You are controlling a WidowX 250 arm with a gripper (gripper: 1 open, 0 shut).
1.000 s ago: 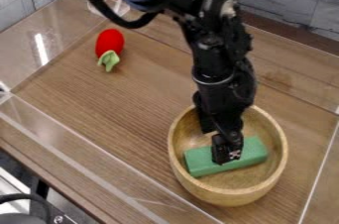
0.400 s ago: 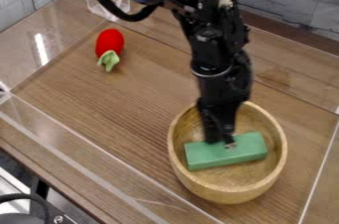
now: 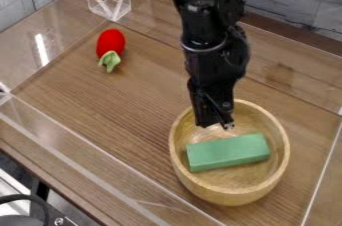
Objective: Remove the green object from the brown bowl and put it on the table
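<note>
The green object (image 3: 227,153) is a flat rectangular block lying in the brown bowl (image 3: 189,177), a round wooden bowl at the front right of the table (image 3: 94,100). My gripper (image 3: 214,122) hangs point-down over the bowl's back half, just above and behind the block. Its fingers are shut together with nothing between them, and they stand apart from the block.
A red strawberry-like toy (image 3: 110,43) with a green stem lies at the back left. Low clear acrylic walls (image 3: 54,135) edge the tabletop, and a small clear stand (image 3: 110,8) sits at the back. The black arm rises from the gripper toward the top.
The gripper was open around the block in the bowl; it has shut and risen. The block stayed in the bowl, shifted slightly.
</note>
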